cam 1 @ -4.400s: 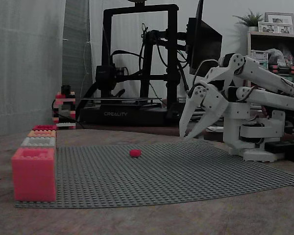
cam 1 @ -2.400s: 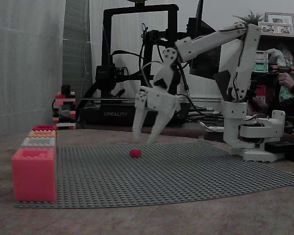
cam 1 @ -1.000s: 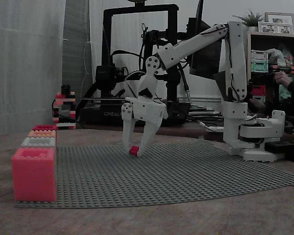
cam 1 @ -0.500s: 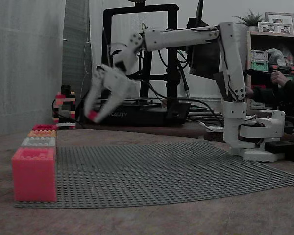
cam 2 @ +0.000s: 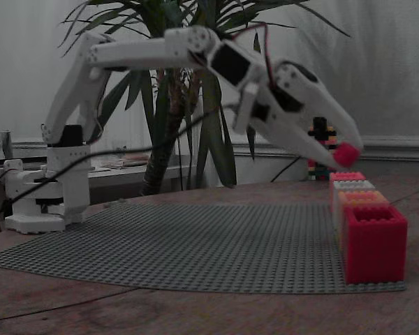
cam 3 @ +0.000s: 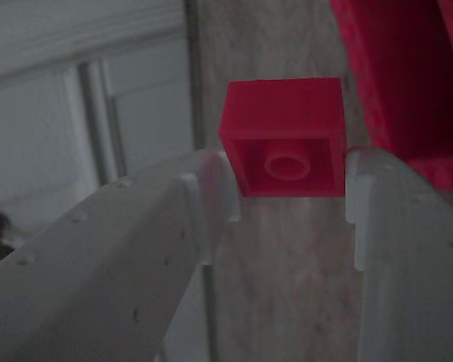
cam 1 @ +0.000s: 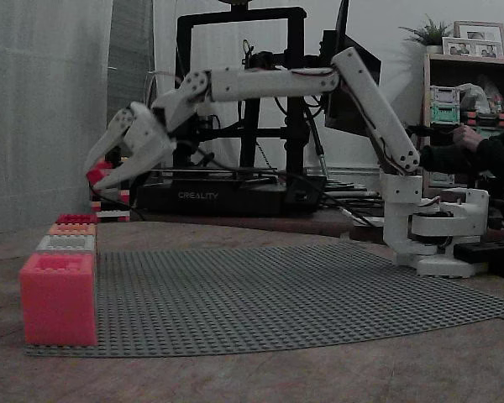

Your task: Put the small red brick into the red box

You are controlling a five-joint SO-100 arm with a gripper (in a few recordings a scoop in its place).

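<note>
The white plastic pincer (cam 3: 287, 196) is clamped on the small red brick (cam 3: 285, 136), a smooth square piece with a round socket underneath, held in the air above the row of 4 boxes. The red box (cam 1: 76, 219), low with a studded rim, sits at the row's far end along the studded grey baseplate (cam 1: 302, 294) edge on the bench.

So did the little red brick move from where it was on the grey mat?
Yes. The small red brick went up off the baseplate and leftward, now pinched in the tool above the boxes.
</note>
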